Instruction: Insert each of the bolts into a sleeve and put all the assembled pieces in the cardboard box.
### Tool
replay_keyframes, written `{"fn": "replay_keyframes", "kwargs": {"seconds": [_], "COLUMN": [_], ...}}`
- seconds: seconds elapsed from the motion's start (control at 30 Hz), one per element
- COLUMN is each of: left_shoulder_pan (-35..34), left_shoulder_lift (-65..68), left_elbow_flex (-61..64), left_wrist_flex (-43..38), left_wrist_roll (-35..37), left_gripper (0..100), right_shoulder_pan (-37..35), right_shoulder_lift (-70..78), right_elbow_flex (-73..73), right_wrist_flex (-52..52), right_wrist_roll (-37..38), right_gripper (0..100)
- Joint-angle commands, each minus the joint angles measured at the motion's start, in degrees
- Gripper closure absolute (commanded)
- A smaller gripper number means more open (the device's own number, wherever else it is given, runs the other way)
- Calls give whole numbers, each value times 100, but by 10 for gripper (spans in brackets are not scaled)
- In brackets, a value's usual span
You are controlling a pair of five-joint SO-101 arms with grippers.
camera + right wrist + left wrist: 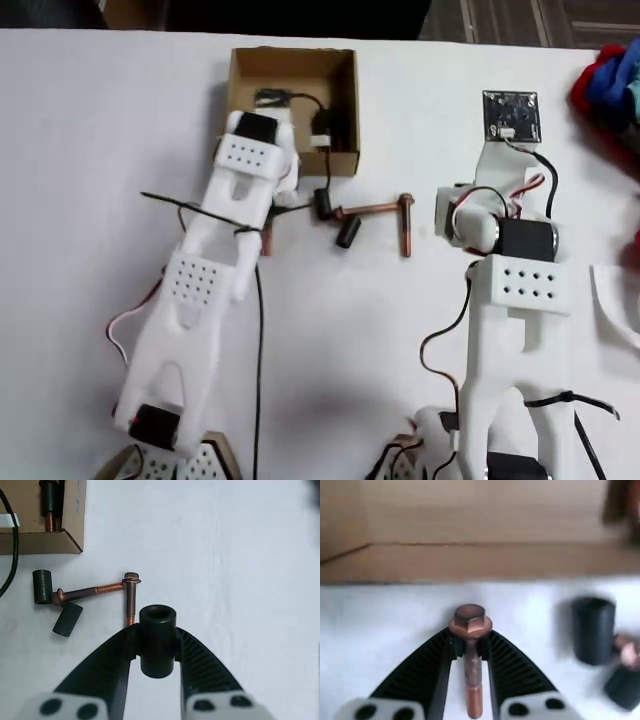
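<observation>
L gripper (470, 645) is clamped on a copper bolt (470, 622) just under the hex head, w/ the shank running back between the jaws toward the wrist. R gripper (156, 632) is clamped on a black sleeve (157, 655), bore pointing away from the wrist. The step in hand, as I read it, is mating these two. To do it well I need bolt axis and bore lined up before any push. The L grip leaves the head out front and the threaded end tucked in, so I'd prob need to expose that end first, then go slow and check both wrist cams for tilt. Past the R gripper, on the counter (80, 150), two loose bolts (87, 591) meet at a corner w/ two loose sleeves (42, 586) beside them; best to steer clear of those. Farthest out, the cardboard box (40, 542) holds one assembled piece (51, 500).
</observation>
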Motion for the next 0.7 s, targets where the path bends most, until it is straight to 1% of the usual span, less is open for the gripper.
{"fn": "replay_keyframes", "kwargs": {"seconds": [0.0,0.1,0.2,0.33,0.4,0.53,0.67], "left_shoulder_pan": [-114,-88,-53,-35,-44,-79,-70], "left_shoulder_lift": [-70,-70,-70,-70,-70,-35,-18], "left_elbow_flex": [-110,-110,-101,-101,-119,-119,-119], "left_wrist_flex": [211,211,211,211,185,0,-9], "left_wrist_roll": [-1512,-1512,-1319,-958,-765,-598,-510], "left_gripper": [973,969,952,809,762,759,760], "right_shoulder_pan": [13,13,13,13,13,13,13], "right_shoulder_lift": [-207,-207,-198,-198,-198,-198,-198], "right_elbow_flex": [-44,-44,-44,-44,-44,-44,-44], "right_wrist_flex": [-101,-101,-101,-101,-101,-101,-101], "right_wrist_roll": [-62,-62,-62,-53,-53,-53,-53], "right_gripper": [978,978,978,978,978,978,978]}}
